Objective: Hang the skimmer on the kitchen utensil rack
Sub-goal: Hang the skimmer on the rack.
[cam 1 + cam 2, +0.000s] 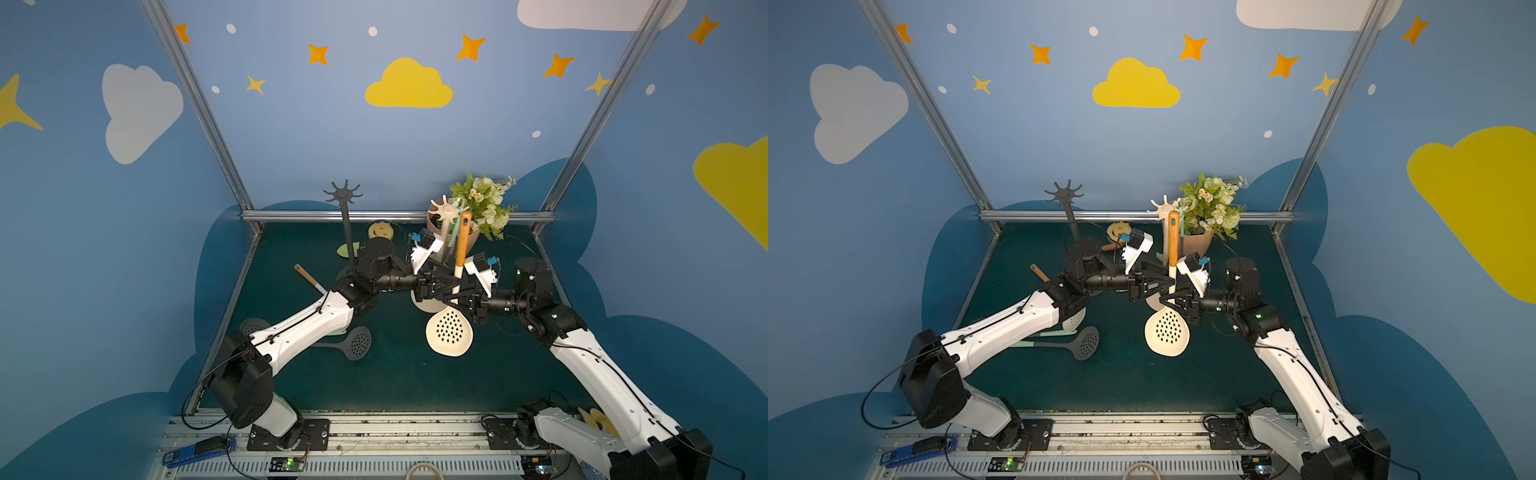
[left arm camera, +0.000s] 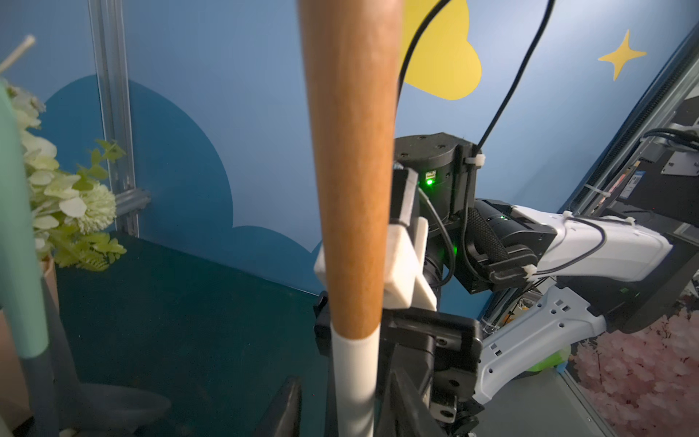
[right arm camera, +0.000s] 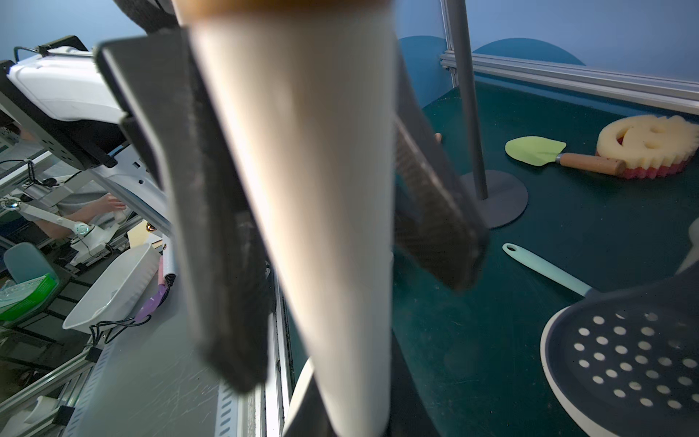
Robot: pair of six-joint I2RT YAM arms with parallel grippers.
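Skimmer [image 1: 449,332] is hanging upright in the air over the table [image 1: 395,374], bowl down, wooden handle pointing up. It's sitting just in front of the cream rack [image 1: 446,210], handle top near the rack's hooks. Right gripper [image 1: 457,297] is clamping tight on the skimmer's white neck. Left gripper [image 1: 451,284] is straddling the same neck just above, jaws narrow. In the right wrist view its 2 fingers [image 3: 212,227] are lying right against the neck; can't tell if they're pressing. Dark rack [image 1: 344,195] is standing well apart. Dark skimmer [image 1: 358,343] is lying flat on the table. Flower pot [image 1: 484,203] is sitting behind the cream rack.
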